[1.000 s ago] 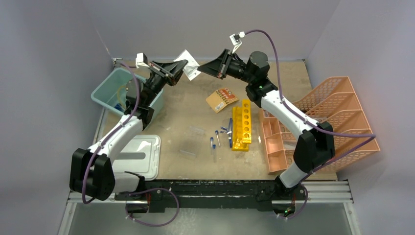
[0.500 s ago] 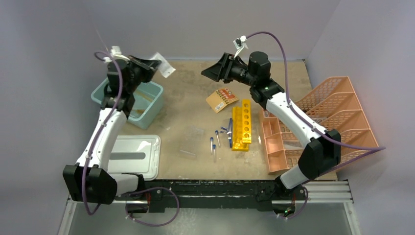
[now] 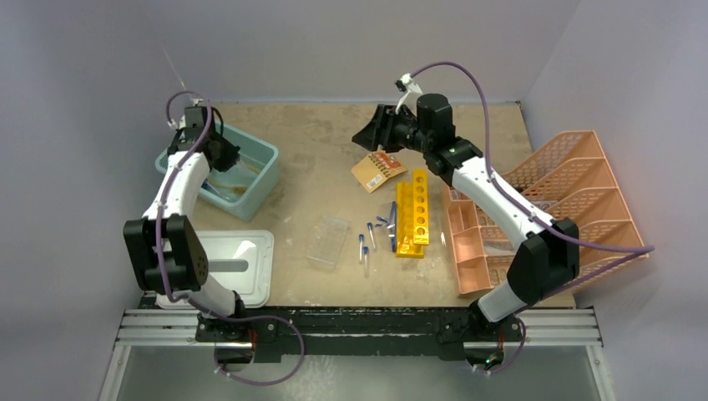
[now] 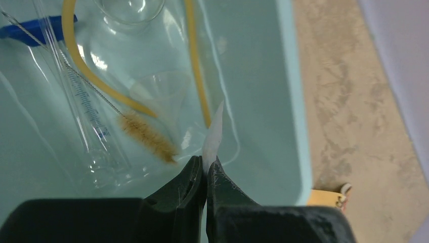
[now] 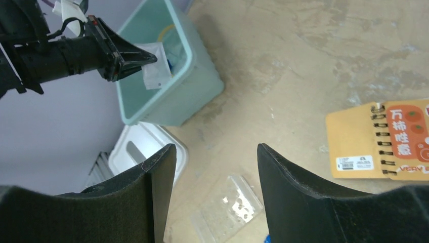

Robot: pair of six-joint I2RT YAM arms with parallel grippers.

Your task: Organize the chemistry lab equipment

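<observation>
At the far left, the left fingers (image 4: 205, 172) are hanging over the teal bin (image 3: 260, 171), clenched on the top edge of a thin clear bag (image 4: 213, 132), which is dangling just inside the bin's right wall. Under it, in the bin, a thin brush (image 4: 146, 136) with a tan bristle head is lying across a loop of yellow tubing (image 4: 195, 61), beside a clear funnel (image 4: 162, 88) and a marked glass tube (image 4: 76, 91). A white lid (image 3: 250, 251) is resting on the worktop (image 3: 317, 159) just in front of the bin.

Toward the middle, the clear tube rack (image 3: 327, 242) is lying flat on the worktop, well apart from the bin. Just to its right, several blue-capped tubes (image 3: 362, 242) are lying loose, scattered beside the two yellow racks (image 3: 413, 215), which are lying side by side and touching. An orange spiral notebook (image 3: 380, 170) is sitting just behind the racks.

Above the notebook, the right fingers (image 3: 373, 132) are hovering released, spread wide with nothing between them, pointing left toward the bin. At the far right, the pink mesh organiser (image 3: 551, 205) is standing at the worktop's edge, close beside the yellow racks.
</observation>
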